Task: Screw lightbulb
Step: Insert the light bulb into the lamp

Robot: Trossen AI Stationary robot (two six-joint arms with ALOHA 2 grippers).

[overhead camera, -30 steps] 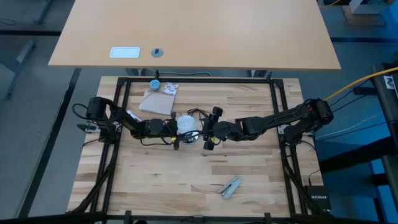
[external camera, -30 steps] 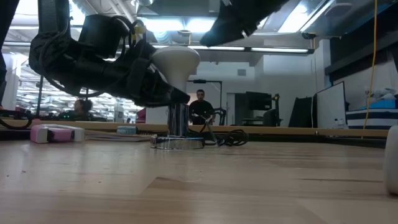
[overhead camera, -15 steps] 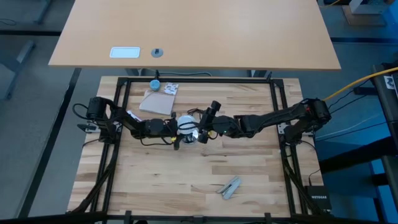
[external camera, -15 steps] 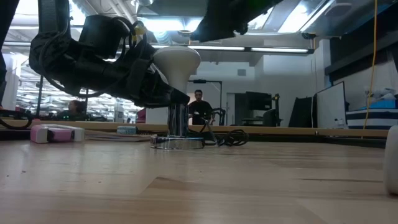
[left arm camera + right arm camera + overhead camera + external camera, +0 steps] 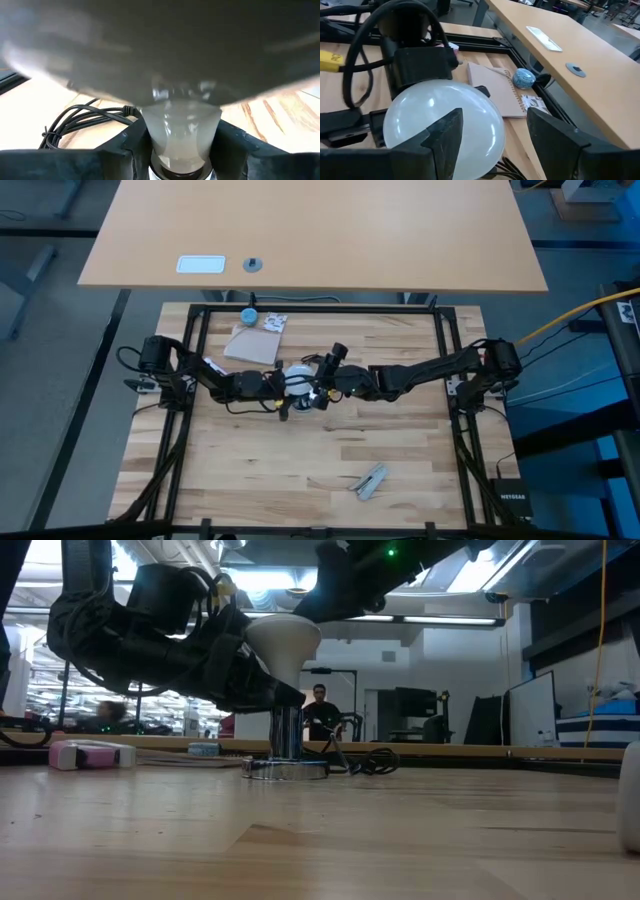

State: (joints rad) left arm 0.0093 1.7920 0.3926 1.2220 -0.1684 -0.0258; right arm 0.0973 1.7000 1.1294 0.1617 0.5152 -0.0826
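The left gripper (image 5: 283, 384) clamps the narrow neck of the lightbulb (image 5: 297, 380), which stands upright on a shiny metal base (image 5: 286, 768) mid-table. The right gripper (image 5: 492, 132) hangs above with fingers part open, not straddling the smooth, frosted round globe or pressing it.

Legible text: one item. "NETGEAR", white lettering on a small black box (image 5: 511, 498) beside the tabletop's near right corner, high view. The white card on the far desk, the notebook and the pink-and-white object carry no readable markings.
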